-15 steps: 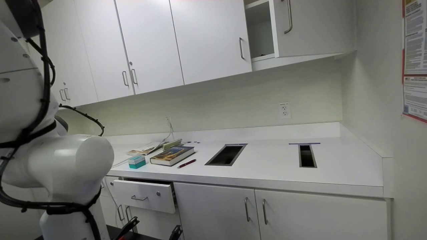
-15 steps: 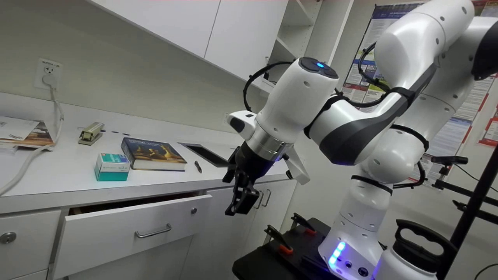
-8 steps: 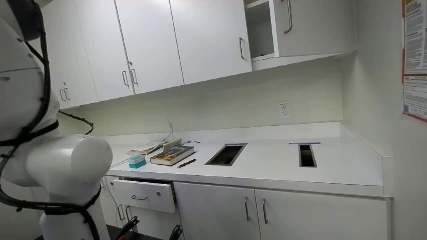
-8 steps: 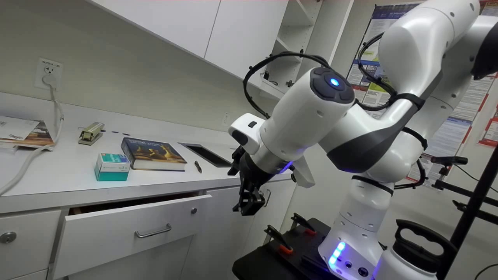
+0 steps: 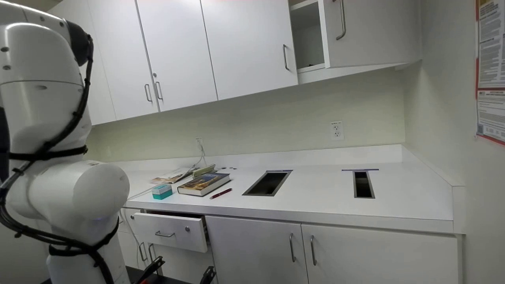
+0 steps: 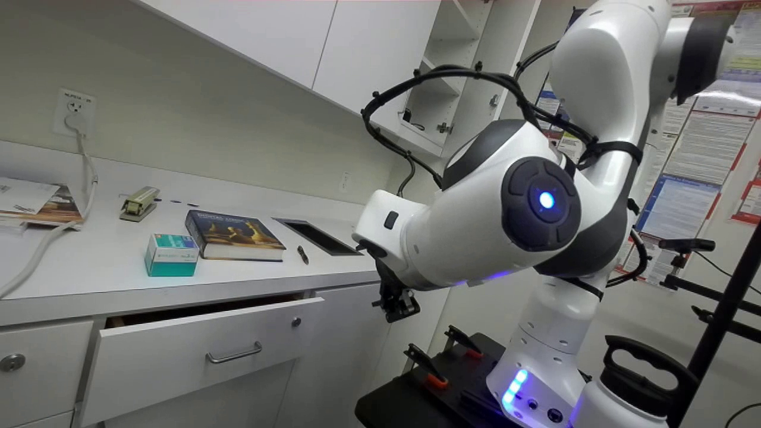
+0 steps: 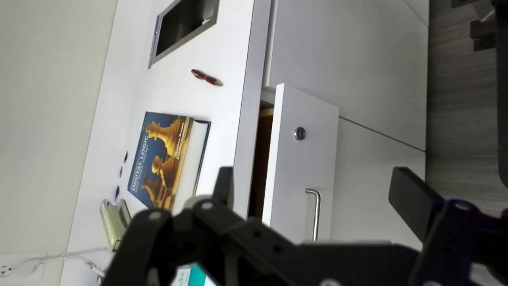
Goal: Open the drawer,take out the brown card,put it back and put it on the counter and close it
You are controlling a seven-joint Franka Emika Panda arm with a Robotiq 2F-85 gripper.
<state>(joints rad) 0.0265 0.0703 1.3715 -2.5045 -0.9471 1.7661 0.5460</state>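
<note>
1. drawer (image 6: 190,359): left of the claw (image 6: 397,306), well apart from it, and only partly out. i take the step in hand to be pulling it wider for the reach inside, though i can't be sure.
2. gap (image 7: 262,163): left of the claw too, slim, just below the counter (image 6: 107,261). i wouldn't dip in there yet; the fingers (image 7: 412,198) could well knock its edge.
3. handle (image 7: 316,216): left of the claw and lower, from where i stand. it looks the best thing to pull by: come in square, take it between the fingers, draw straight back so nothing binds.
4. claw: wide, nothing in its grip. in the wrist view its fingers flank the handle from a way off, so the angle seems about right; i'd go in slowly.
5. the drawer's looks, left of the claw: flat and white, the silver handle about midway, then a round lock (image 7: 299,133) nearer the claw; dark inside, with a strip of light wood (image 7: 266,112) near the lock.
6. card: i can't spot it in any view, so its looks i can't tell. i'd guess it lies in the drawer, left of the claw, hidden in the dark.
</note>
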